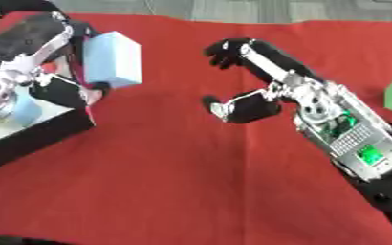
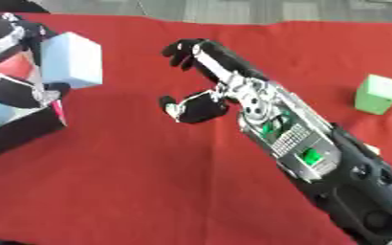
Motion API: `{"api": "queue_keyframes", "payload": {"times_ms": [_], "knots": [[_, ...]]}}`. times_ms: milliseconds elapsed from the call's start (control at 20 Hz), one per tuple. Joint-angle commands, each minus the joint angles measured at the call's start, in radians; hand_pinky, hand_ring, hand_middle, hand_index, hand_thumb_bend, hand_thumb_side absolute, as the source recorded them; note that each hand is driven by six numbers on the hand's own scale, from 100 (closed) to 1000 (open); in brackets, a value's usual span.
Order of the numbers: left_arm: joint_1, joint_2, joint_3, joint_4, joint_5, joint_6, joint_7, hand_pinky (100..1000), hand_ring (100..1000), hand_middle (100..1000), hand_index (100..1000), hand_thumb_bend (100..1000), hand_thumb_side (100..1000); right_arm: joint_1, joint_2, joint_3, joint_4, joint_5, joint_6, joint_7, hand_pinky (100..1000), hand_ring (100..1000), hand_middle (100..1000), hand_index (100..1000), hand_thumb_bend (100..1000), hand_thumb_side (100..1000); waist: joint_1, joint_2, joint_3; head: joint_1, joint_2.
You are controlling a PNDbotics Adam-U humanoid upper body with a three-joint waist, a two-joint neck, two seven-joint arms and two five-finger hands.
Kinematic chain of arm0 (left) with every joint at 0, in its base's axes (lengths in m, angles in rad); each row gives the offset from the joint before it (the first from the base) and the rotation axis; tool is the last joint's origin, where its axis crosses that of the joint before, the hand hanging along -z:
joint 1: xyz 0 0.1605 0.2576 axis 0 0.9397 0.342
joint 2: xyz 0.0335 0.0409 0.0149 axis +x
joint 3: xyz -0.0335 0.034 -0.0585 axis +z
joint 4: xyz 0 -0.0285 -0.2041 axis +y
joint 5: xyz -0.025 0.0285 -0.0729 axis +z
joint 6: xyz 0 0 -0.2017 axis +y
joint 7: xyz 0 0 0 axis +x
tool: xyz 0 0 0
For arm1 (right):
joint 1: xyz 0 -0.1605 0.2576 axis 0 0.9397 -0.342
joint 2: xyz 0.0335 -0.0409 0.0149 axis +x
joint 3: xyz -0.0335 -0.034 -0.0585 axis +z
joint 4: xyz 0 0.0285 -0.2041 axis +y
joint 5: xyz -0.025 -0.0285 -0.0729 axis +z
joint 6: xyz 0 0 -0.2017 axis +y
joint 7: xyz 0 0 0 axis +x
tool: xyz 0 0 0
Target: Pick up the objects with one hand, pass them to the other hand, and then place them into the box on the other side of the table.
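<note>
A light blue block [image 1: 113, 59] is held at the upper left by my left hand [image 1: 61, 85], whose fingers and thumb curl round it just above the near wall of the black box [image 1: 40, 136]. My right hand [image 1: 258, 93] hovers over the red cloth to the right of the block, apart from it, fingers spread and thumb out, holding nothing. A green block [image 2: 376, 94] stands on the cloth at the far right.
The red cloth [image 1: 174, 182] covers the table. The black box at the left has a white floor with a pale blue thing [image 1: 24, 110] inside. My right forearm [image 2: 316, 153] crosses the lower right of the view.
</note>
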Motion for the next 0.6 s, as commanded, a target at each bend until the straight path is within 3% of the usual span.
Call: {"api": "queue_keyframes", "payload": {"times_ms": [50,350,450,600], "knots": [[0.021,0.058,0.06,-0.007,0.017,0.013,0.046,710,638,409,379,158,131,-0.018,-0.021,-0.016,-0.024,-0.007,0.009,-0.014,904,797,738,853,334,100,0.004,-0.02,0.003,0.011,-0.012],[0.09,0.08,0.11,-0.001,0.027,0.047,0.087,710,642,413,380,176,130,-0.023,-0.034,-0.024,-0.045,-0.021,0.03,-0.024,902,800,743,857,361,100,0.001,-0.019,0.004,0.049,-0.009],[0.106,0.082,0.122,0.012,0.026,0.054,0.093,710,643,414,381,181,131,-0.023,-0.038,-0.029,-0.058,-0.025,0.04,-0.032,902,800,744,860,329,100,0.0,-0.019,0.004,0.064,-0.006],[0.122,0.083,0.135,0.045,0.023,0.06,0.099,710,646,416,382,196,133,-0.024,-0.045,-0.037,-0.076,-0.039,0.054,-0.053,904,797,743,849,180,100,-0.003,-0.018,0.003,0.082,-0.006]]}}
